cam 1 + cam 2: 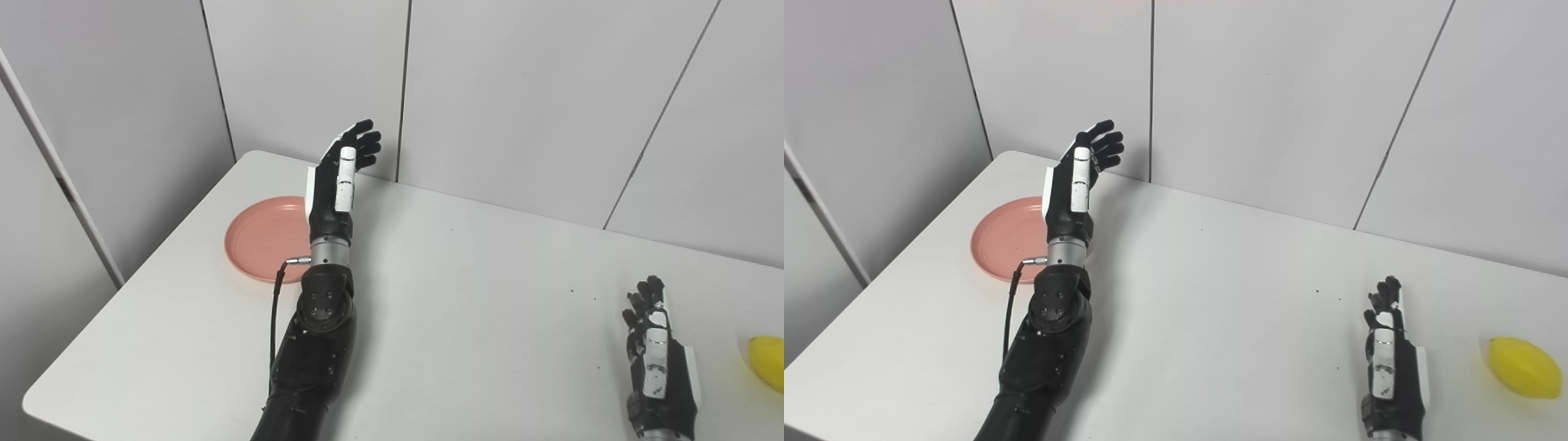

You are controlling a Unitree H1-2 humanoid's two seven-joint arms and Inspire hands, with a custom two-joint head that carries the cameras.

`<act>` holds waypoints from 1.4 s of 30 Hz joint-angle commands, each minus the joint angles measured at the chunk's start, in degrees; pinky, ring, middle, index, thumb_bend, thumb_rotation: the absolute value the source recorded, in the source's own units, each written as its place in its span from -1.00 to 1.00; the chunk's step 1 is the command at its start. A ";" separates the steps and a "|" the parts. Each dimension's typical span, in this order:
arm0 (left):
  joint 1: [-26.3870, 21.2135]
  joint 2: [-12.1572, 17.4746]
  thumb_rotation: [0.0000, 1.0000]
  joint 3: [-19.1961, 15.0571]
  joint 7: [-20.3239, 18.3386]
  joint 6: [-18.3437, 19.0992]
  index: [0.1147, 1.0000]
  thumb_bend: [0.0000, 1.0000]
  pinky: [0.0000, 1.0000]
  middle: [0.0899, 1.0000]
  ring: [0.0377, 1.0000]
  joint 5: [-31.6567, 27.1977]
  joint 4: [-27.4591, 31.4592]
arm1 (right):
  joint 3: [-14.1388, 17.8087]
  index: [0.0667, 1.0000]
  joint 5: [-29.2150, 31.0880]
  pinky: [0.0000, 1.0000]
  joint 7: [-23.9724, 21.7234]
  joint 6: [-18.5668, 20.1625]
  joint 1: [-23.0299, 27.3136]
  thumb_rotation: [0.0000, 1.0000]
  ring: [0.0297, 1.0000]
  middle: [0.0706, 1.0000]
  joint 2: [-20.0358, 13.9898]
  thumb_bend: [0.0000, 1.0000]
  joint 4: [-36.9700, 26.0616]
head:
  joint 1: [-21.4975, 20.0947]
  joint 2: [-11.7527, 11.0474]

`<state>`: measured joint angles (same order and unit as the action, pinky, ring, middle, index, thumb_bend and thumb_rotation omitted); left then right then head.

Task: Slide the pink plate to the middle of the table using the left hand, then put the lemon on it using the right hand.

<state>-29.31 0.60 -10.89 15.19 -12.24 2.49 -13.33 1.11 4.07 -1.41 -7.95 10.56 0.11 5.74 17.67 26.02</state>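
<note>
- The white table (465,306) fills the lower part of the view, and grey wall panels (520,92) stand behind its far edge.
- The left arm (315,343) rises from the bottom edge and lies over the near-right side of the pink plate.
- The pink plate (260,236) lies flat on the table near its left edge, at the far left part of the table, not in the middle.
- The left hand (340,177) is raised above the right rim of the plate, fingers stretched up and a little curled at the tips; it is released and holds nothing.
- The right hand (1387,355) rests low on the table, far to the right of the plate, with its fingers loosely apart and nothing in it.
- The lemon (1524,367) lies on the table far right of the plate, just beside the right hand but not touching it.
</note>
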 commanded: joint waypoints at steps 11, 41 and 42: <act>-2.44 7.17 1.00 -4.13 1.10 3.41 0.39 0.53 0.50 0.43 0.48 -1.14 5.54 | 0.01 1.00 0.33 1.00 -0.54 -3.35 -0.66 1.00 1.00 1.00 -0.19 0.41 0.67 | 0.41 0.18; 2.78 17.59 1.00 -6.98 -4.27 8.31 0.52 0.75 0.61 0.56 0.60 -3.76 -0.98 | 0.13 1.00 0.85 1.00 -0.91 -2.92 -0.91 1.00 1.00 1.00 -0.87 0.36 -0.56 | 1.90 0.38; 3.00 17.91 1.00 -6.83 -4.12 8.23 0.53 0.76 0.63 0.57 0.61 -3.17 -1.34 | 0.13 1.00 0.97 1.00 -0.94 -2.77 -0.98 1.00 1.00 1.00 -0.88 0.36 -0.74 | 1.75 0.47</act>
<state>-24.65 16.02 -17.74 10.69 -3.08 -2.15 -15.24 1.11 4.54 -1.53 -9.47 10.25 -0.36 5.43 19.34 26.45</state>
